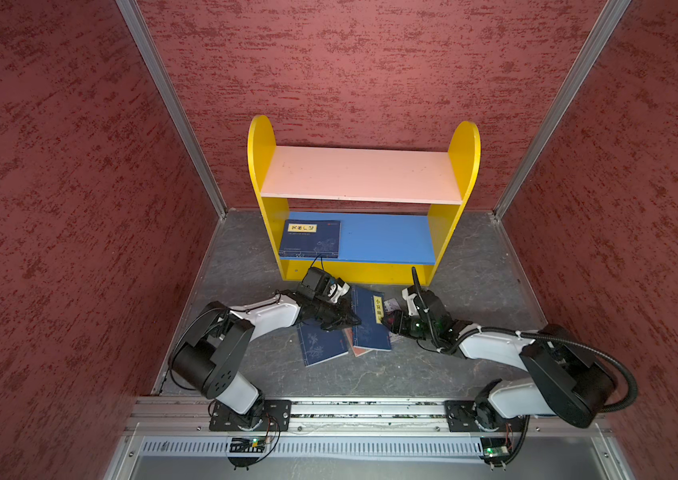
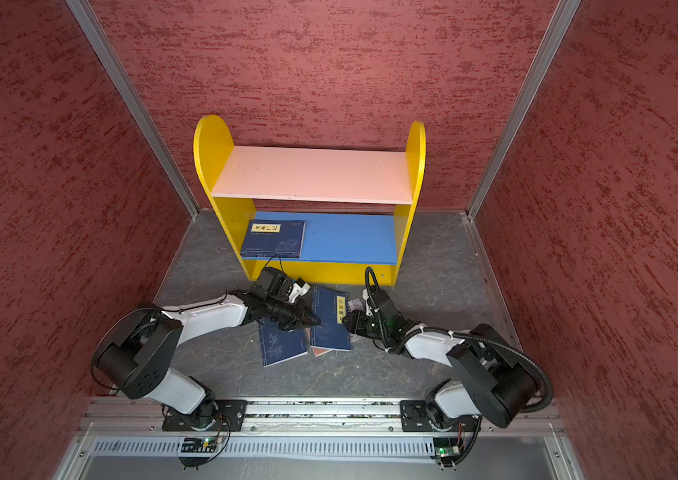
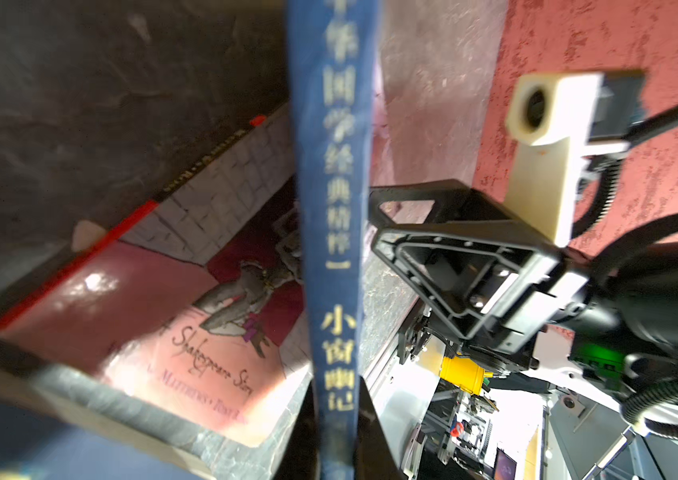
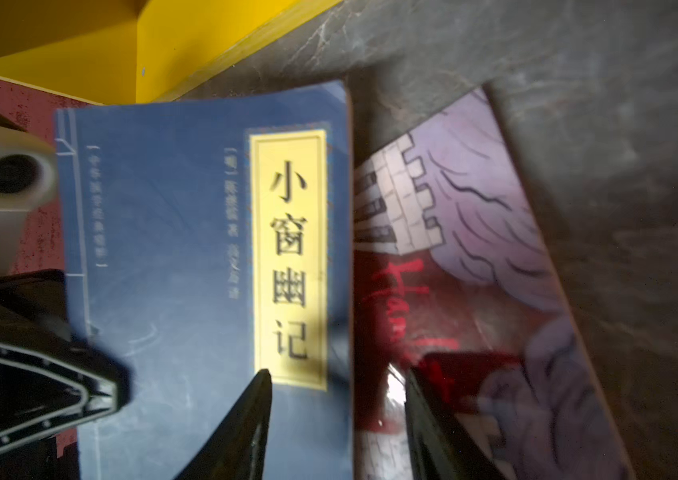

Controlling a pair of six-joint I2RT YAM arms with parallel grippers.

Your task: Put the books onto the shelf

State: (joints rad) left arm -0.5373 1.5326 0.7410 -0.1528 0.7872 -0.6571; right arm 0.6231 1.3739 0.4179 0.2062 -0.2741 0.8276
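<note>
Far left on the bench (image 1: 279,376), the left book (image 1: 320,347) lies flat, partly under my left arm, so I'm ignoring that one. My left fingers (image 1: 350,319) are clenched on the spine of the middle book (image 1: 370,328), the navy one with the yellow label. The left wrist view shows the spine pinched right between them, with the pink book (image 3: 154,316) lying underneath.

So the step, as I read it, is getting this one off the pile and onto the shelf (image 1: 262,166) just behind. The shelved book (image 1: 310,239) already lies flat at the left end of the blue board (image 1: 387,239).

Tips, imo: a thin paperback held only by the spine is going to flop, so I'd lift slowly and keep the grip deep, not out on the very edge. I'd also watch that the pink book doesn't drag along with it.

Over on the right, my right fingers (image 1: 390,322) are spread, one over the navy cover and one over the pink book. They straddle the fore edge without squeezing it. I'd either close them on that edge to share the weight, or press the pink book down while the left lifts. Then I'd aim for the bare part of the blue board, going in low under the pink board (image 1: 362,174) so nothing clips.
</note>
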